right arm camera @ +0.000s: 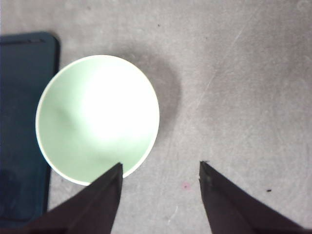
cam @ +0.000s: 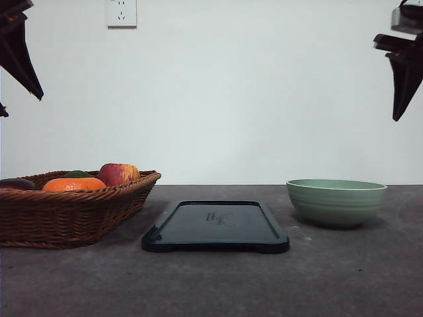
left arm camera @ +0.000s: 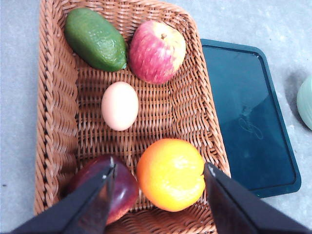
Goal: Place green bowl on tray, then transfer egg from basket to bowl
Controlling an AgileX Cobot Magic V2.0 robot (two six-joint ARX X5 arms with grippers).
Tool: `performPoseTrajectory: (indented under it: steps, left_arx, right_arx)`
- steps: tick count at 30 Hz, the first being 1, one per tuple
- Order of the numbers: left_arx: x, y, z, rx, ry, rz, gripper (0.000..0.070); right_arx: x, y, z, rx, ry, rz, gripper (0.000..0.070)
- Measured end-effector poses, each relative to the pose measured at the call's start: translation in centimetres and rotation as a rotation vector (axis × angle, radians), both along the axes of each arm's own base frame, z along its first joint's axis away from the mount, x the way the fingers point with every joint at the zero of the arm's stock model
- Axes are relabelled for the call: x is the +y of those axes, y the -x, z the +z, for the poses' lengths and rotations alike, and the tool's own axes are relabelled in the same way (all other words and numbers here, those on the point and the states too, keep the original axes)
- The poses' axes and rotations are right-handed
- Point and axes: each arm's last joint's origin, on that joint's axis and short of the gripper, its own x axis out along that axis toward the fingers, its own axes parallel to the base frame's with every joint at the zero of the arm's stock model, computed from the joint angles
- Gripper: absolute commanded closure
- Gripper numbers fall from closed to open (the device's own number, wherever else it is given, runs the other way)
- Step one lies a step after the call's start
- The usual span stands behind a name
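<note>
Both my claws, left [left arm camera: 158, 178] and right [right arm camera: 161, 170], hung open and empty. Bowl [cam: 336, 201] sat on the tabletop [cam: 344, 277] right of the tray [cam: 215, 227]; rigid, slick, probably heavy, so I'd pinch its rim. Egg [left arm camera: 120, 106] lay in the basket [left arm camera: 58, 97]: fragile.

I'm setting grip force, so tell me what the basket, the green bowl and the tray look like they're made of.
Basket: woven wicker, matte brown, going by the visible strands and braided rim.
Green bowl: probably glazed ceramic; smooth pale green with faint ridges outside and a bright sheen inside.
Tray: likely hard plastic, dark and slightly glossy, with moulded rounded corners and a low rim.
</note>
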Motion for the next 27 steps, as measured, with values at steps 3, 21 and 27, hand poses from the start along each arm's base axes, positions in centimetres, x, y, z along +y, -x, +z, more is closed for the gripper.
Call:
performPoseTrajectory:
  steps: [3,21,27]
  left_arx:
    - [0.0,0.0,0.0,-0.003,0.0,0.0,0.0339]
    - [0.0,0.0,0.0,-0.007,0.0,0.0,0.0349]
    - [0.0,0.0,0.0,-0.007,0.0,0.0,0.0349]
  right_arx:
    - [0.0,-1.8,-0.1,0.033,0.014,0.027,0.039]
    - [1.3,-7.9,-7.3,0.22,0.015,0.107,0.0457]
    - [2.5,-8.4,-8.6,0.241,0.023,0.137,0.0696]
